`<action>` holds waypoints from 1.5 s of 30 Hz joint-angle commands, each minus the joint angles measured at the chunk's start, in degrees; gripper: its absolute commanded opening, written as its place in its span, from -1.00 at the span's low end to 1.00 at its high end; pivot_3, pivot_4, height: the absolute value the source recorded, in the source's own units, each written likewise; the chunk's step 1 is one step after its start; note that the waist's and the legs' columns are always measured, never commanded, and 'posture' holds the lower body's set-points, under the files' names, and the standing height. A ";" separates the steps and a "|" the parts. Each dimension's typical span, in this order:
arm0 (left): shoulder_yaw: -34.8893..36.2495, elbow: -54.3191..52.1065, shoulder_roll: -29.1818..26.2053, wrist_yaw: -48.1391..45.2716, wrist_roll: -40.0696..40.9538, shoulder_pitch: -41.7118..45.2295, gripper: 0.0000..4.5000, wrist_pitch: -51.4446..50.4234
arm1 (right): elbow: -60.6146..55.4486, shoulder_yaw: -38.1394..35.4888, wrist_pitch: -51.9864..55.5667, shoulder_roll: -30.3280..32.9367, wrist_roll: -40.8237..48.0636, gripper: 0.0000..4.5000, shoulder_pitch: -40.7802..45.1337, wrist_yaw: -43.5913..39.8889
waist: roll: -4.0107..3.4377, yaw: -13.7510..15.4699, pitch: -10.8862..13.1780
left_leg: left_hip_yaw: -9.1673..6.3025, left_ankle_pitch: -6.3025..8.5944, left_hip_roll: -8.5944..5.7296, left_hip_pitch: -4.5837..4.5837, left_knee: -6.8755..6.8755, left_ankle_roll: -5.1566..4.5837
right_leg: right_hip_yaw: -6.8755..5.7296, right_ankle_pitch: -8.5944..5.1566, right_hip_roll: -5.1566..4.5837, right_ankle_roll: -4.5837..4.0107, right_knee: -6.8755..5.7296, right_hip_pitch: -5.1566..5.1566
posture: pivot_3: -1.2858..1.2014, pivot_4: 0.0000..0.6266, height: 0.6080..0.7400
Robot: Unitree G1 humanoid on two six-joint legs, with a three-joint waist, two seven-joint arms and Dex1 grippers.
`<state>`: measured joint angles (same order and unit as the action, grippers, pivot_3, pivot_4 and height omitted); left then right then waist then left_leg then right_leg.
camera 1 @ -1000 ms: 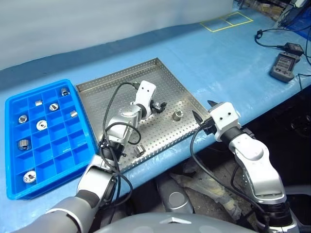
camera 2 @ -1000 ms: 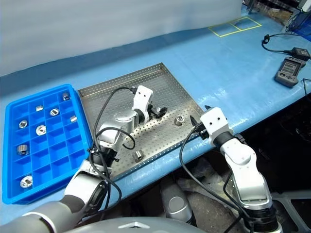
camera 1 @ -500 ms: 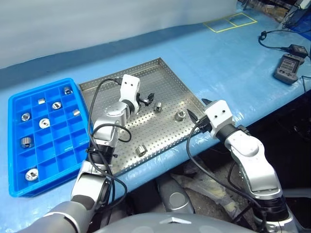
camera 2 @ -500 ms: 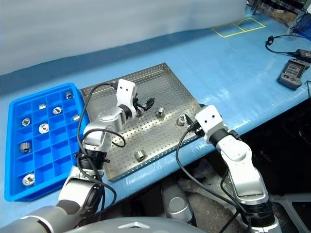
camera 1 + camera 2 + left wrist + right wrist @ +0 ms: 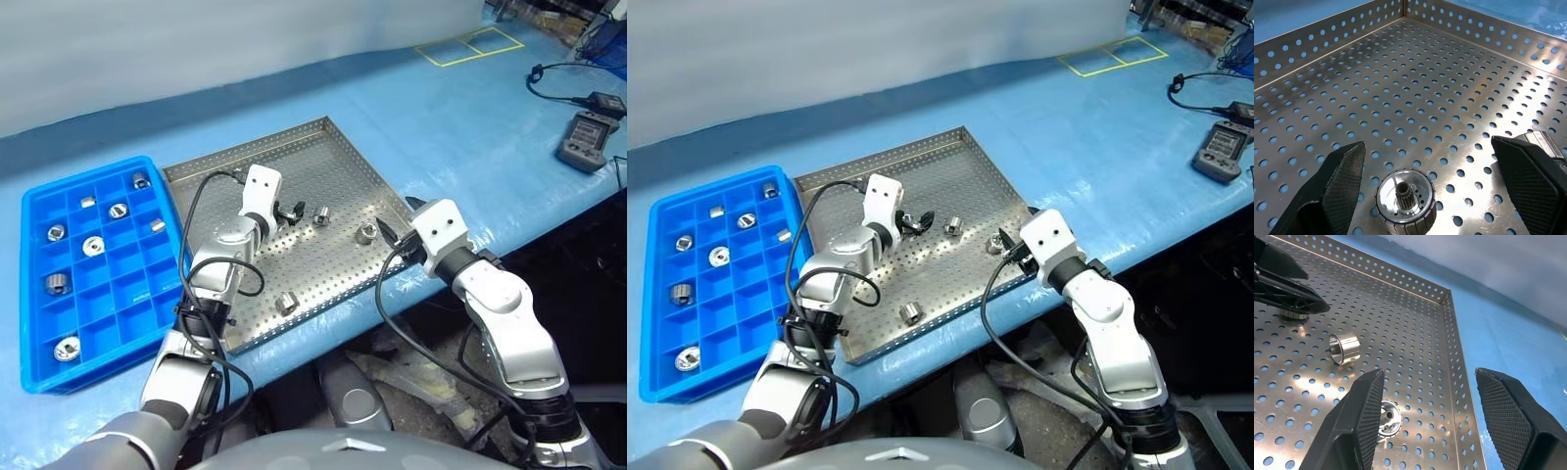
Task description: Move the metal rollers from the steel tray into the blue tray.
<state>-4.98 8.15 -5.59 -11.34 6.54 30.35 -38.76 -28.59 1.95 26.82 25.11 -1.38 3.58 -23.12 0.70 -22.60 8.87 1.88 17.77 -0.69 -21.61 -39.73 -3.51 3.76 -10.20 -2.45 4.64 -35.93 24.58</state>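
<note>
Blue table (image 5: 470,108): work surface carrying both trays. Steel tray (image 5: 338,162): perforated, low-rimmed, centre of the scene. Blue tray (image 5: 118,294): gridded compartments, just left of the steel tray, already holding several rollers. Four metal rollers lie on the steel floor: one beneath the left gripper (image 5: 1405,199), one just right of it (image 5: 321,216), one near the right rim (image 5: 366,233), and one towards the near edge (image 5: 285,304).

Left gripper (image 5: 287,211): jaws wide apart, fingers (image 5: 1344,181) straddling the first roller, which stands on end with its toothed hub up; no contact visible. Right gripper (image 5: 397,235): jaws also apart, empty, hovering over the right rim with the third roller just beyond its fingertips.

The step in hand is judged to be the left-hand pick. To do it well, the roller should sit midway between the pads before they close; it appears nearer the one finger, so a slight sideways correction would prevent it being pushed or toppled. The pads should descend low enough to meet the ribbed side wall, then close gently and lift straight up, clearing the rim before travelling left.
</note>
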 commanded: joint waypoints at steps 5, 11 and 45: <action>-2.68 2.32 0.32 -1.88 -1.10 0.00 0.99 -0.50 | -1.13 0.02 -0.22 -0.01 0.11 0.39 0.81 -0.08 | 0.00 0.15 0.00 | 0.00 0.01 -0.01 0.00 0.00 -0.02 | 0.00 0.00 -0.01 0.00 0.00 0.00 | -0.28 -0.52 1.00; -1.58 6.46 0.88 0.32 -2.44 0.80 0.74 0.54 | -1.58 -0.26 -0.07 0.05 0.08 0.39 0.33 0.12 | -0.01 0.12 -0.01 | 0.00 0.01 -0.03 0.02 0.00 -0.02 | 0.00 0.01 -0.03 0.02 0.00 -0.02 | -0.29 -0.52 1.00; 12.95 -27.33 -5.38 4.73 0.42 -7.75 -0.06 -4.85 | 1.57 3.68 -1.11 -0.68 0.64 0.39 3.06 -1.57 | -0.03 2.98 -0.03 | -0.03 0.05 -0.01 -0.06 0.01 -0.03 | 0.00 0.04 -0.20 0.02 -0.02 0.10 | -0.20 -0.52 1.00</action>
<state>4.42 -13.35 -9.20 -7.35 6.92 23.88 -41.69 -26.62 5.84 26.67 24.42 -1.17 5.94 -24.24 0.67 -19.62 8.85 1.86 17.83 -0.66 -21.66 -39.72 -3.52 3.77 -10.15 -2.68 4.65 -35.96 24.68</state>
